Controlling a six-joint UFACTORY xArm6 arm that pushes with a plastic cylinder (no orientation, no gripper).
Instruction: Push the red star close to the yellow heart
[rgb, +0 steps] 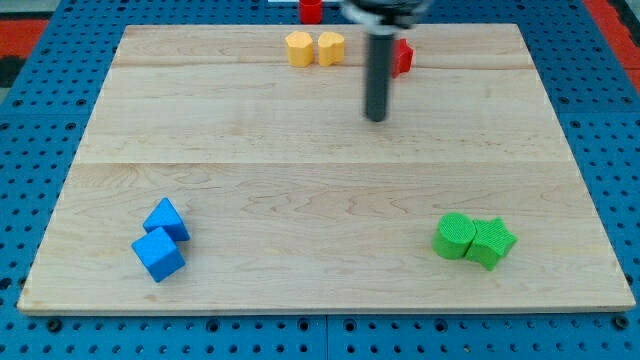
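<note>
A red block (402, 57), likely the red star, lies near the view's top, partly hidden behind my rod. Two yellow blocks lie to its left: a hexagon-like one (299, 48) and the yellow heart (331, 47) beside it. My tip (376, 118) is on the board just below and slightly left of the red block, to the lower right of the yellow heart. It touches no block.
Two blue blocks (160, 240) lie together at the view's lower left. Two green blocks (474, 240) lie together at the lower right. Another red block (311, 10) sits off the wooden board (320, 170) at the view's top edge.
</note>
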